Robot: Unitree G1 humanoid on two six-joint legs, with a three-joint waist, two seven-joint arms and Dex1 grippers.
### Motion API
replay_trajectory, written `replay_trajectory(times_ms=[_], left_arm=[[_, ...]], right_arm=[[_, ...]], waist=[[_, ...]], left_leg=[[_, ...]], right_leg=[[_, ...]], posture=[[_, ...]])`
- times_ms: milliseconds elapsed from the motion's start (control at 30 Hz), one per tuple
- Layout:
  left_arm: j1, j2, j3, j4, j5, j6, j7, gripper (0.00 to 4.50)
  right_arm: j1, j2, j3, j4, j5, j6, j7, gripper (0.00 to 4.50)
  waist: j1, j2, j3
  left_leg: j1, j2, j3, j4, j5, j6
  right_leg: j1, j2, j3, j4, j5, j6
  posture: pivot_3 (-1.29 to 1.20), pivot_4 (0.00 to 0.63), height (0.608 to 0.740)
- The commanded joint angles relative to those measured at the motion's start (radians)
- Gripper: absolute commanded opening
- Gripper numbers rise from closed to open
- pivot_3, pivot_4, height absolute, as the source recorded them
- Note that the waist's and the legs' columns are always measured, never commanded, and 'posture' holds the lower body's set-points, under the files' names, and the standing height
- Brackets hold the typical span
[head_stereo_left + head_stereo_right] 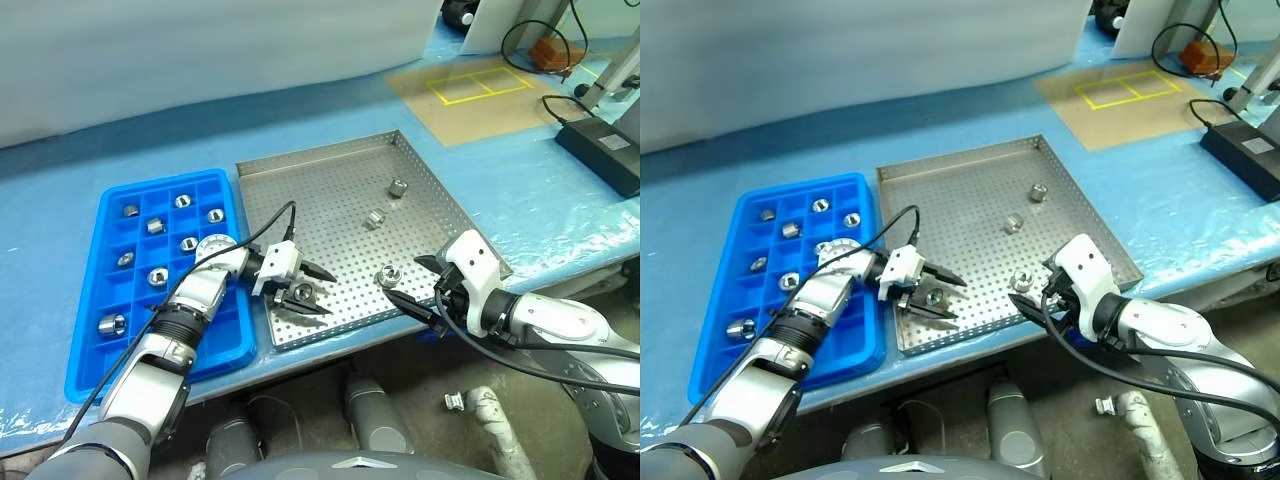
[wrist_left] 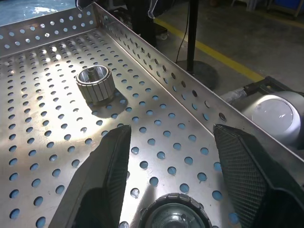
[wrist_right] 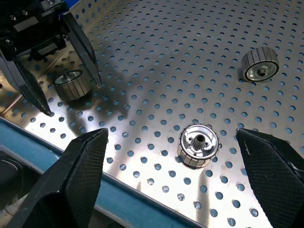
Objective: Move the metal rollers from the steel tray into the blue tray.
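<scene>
The steel tray (image 1: 330,205) lies mid-table with the blue tray (image 1: 215,355) to its left. My left gripper (image 1: 330,293) reaches in over the steel tray's near left corner. It is open, and its fingers (image 2: 107,175) straddle a metal roller (image 1: 303,292) that rests on the perforated floor. My right gripper (image 1: 405,279) stands open at the tray's near right edge, facing a second roller (image 3: 198,145) just ahead of its fingertips. Two more rollers (image 1: 374,219) (image 1: 398,187) lie farther back. Several rollers (image 1: 158,276) sit in the blue tray's compartments.
The steel tray's near rim (image 2: 190,85) runs close to the table's front edge. A black box (image 1: 600,150) with cables sits at the far right, and a cardboard sheet with yellow tape (image 1: 480,85) lies behind the tray.
</scene>
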Motion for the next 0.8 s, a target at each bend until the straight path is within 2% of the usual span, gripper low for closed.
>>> replay_trajectory(times_ms=[33, 133, 233, 567, 800], left_arm=[[-0.036, 0.038, 0.010, 0.045, 0.001, -0.009, 0.010, 2.89], [-0.058, 0.106, -0.031, 0.080, 0.080, -0.075, 0.012, 2.89], [-0.089, 0.128, -0.055, 0.102, 0.106, -0.126, 0.015, 2.89], [-0.135, 0.099, -0.099, 0.085, 0.089, -0.162, -0.036, 2.89], [-0.152, 0.070, -0.145, 0.140, 0.127, -0.166, -0.038, 2.89]], right_arm=[[0.003, -0.013, -0.034, -0.040, 0.018, -0.001, -0.016, 4.46], [-0.012, 0.000, -0.006, -0.016, 0.007, -0.020, -0.033, 4.46], [-0.031, 0.013, 0.023, 0.007, -0.001, -0.039, -0.048, 4.46], [-0.060, 0.013, 0.065, 0.057, -0.019, -0.091, -0.076, 4.46], [-0.025, 0.008, 0.075, 0.040, -0.035, -0.112, -0.097, 4.46]], waist=[[-0.001, 0.000, 0.000], [-0.005, 0.000, 0.000], [-0.008, 0.000, 0.000], [0.003, 0.000, 0.000], [0.003, 0.000, 0.000]], left_leg=[[0.000, 0.000, 0.000, 0.000, 0.000, 0.000], [0.000, -0.001, 0.000, 0.000, 0.000, -0.001], [0.001, 0.000, -0.001, 0.000, 0.001, -0.001], [-0.001, -0.001, -0.001, -0.001, 0.001, -0.001], [0.000, -0.001, -0.001, -0.001, 0.001, -0.001]], right_leg=[[0.000, 0.000, 0.000, 0.000, 0.000, 0.000], [-0.003, 0.001, 0.003, 0.001, 0.000, 0.000], [-0.003, 0.002, 0.003, 0.003, 0.000, 0.000], [-0.004, 0.001, 0.002, 0.002, 0.003, -0.005], [-0.003, 0.001, 0.003, 0.003, 0.003, -0.005]], posture=[[-0.66, 0.150, 0.740], [-0.65, 0.150, 0.740], [-0.64, 0.150, 0.740], [-0.64, 0.150, 0.740], [-0.67, 0.150, 0.740]])
